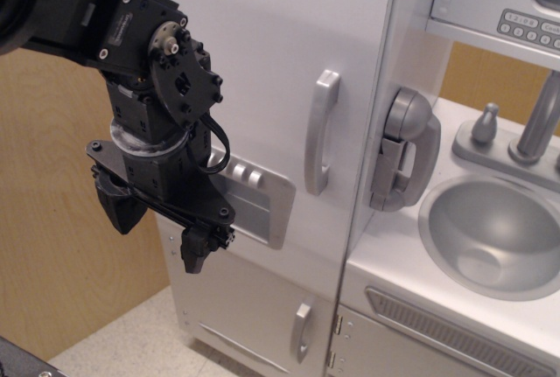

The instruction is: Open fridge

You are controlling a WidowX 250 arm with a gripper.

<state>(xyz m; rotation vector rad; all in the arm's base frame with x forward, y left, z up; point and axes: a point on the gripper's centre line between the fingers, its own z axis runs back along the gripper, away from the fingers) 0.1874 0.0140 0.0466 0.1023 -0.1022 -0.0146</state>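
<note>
The white fridge (289, 36) fills the middle of the view, and its large door looks closed. Its vertical silver bar handle (321, 132) is on the door's right side. The recessed silver dispenser panel (255, 200) with buttons sits below and left of the handle. My black gripper (157, 230) hangs in front of the door's left part, partly covering the panel's left end. Its fingers (197, 250) point down and stand apart, with nothing between them. It is well left of and lower than the handle.
A smaller white door with a short silver handle (302, 329) is below the big door. To the right are a grey toy phone (404, 150), a sink (494, 233) with a faucet (535, 119), and a grille (455, 329). A wooden wall (52, 246) is at the left.
</note>
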